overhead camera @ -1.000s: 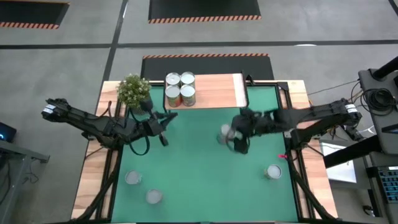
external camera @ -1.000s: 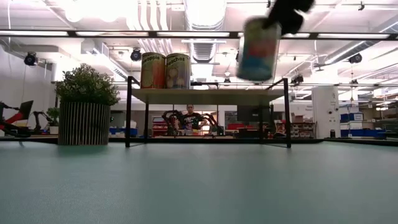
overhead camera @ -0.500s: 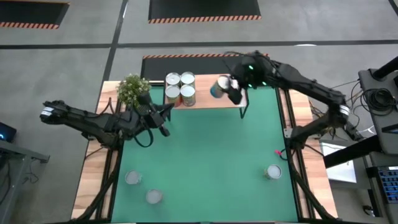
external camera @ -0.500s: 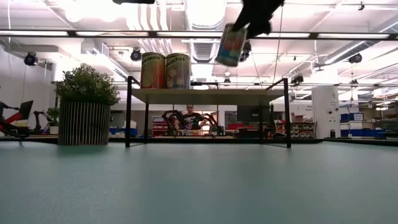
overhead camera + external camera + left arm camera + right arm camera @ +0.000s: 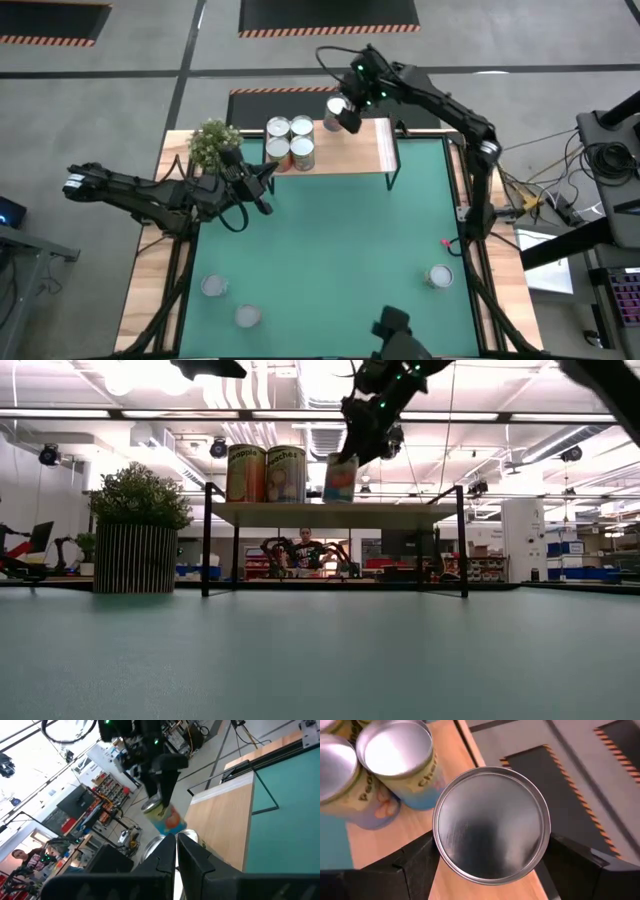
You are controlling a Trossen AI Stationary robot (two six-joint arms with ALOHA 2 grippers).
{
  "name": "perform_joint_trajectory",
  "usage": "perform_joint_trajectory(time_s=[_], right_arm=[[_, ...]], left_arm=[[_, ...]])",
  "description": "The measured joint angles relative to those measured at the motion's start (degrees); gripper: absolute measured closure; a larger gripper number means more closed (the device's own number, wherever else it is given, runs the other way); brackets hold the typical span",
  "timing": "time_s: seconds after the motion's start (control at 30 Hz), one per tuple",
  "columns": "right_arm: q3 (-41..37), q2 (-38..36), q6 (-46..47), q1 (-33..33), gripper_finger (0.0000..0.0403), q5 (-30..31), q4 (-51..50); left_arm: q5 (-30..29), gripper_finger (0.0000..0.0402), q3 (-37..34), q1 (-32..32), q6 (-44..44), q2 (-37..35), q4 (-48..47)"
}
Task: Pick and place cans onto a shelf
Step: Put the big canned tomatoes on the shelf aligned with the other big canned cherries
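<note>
Four cans stand on the shelf beside the right gripper, which holds another can; a plant sits nearby.

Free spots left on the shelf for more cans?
The shelf is bare from the right gripper and its held can to its right end. The left end is crowded: four cans beside the plant. The left gripper waits by the plant.

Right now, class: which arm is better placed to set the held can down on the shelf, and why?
The right. Its gripper already clamps the can over the shelf; the left gripper sits empty by the plant.
</note>
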Motion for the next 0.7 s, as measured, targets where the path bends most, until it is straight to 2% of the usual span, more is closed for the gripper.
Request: perform_joint_trajectory(time_s=[0.07, 0.33, 0.7], right_arm=[[3.25, 2.47, -0.17, -0.31, 0.0101, -1.76, -1.33], [11.73, 8.77, -2.34, -0.32, 0.0101, -2.07, -6.13], [11.52, 9.61, -3.62, -0.32, 0.0097, -1.96, -6.88]], left_arm=[[0.00, 0.0402, 0.00, 0.04, 0.00, 0.00, -0.07], [-0.02, 0.0402, 0.00, 0.02, -0.02, 0.00, -0.09], [-0.02, 0.0402, 0.00, -0.02, -0.02, 0.00, -0.35]])
